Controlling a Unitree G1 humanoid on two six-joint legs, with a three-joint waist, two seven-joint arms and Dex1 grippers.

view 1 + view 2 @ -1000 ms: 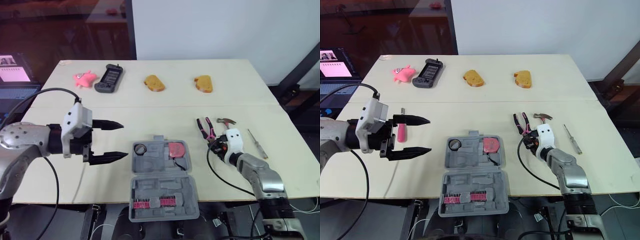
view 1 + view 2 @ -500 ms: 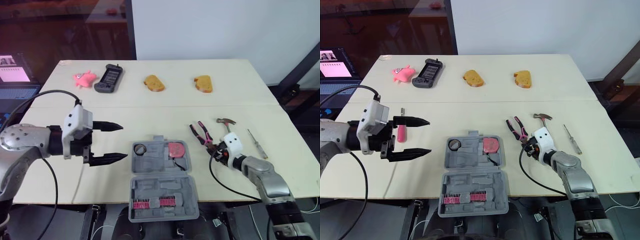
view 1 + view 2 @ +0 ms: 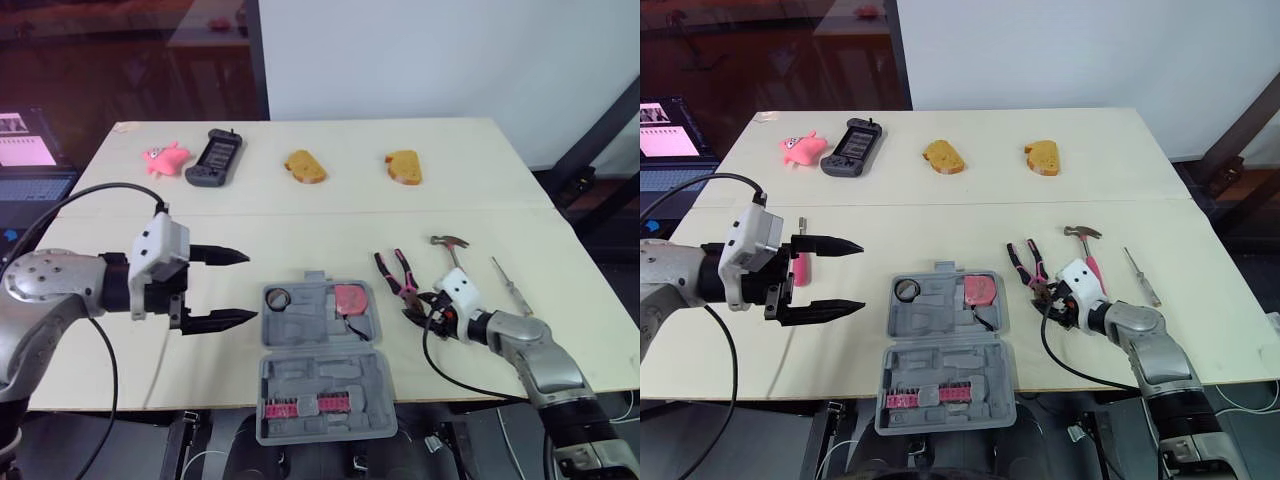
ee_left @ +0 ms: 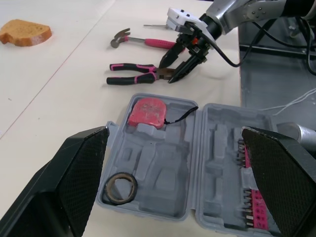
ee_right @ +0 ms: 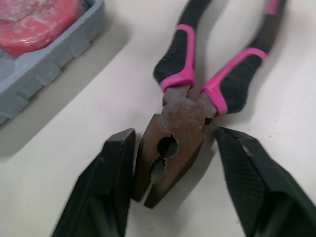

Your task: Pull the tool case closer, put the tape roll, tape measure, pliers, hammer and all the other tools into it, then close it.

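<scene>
my right gripper: jaws open, straddling rusty head of black-and-pink-handled steel pliers | pliers: just right of open grey plastic tool case, handles pointing away from me | my left gripper: open, left of case

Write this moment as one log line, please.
right gripper: jaws open around pliers head | left gripper: jaws open beside open tool case
</scene>
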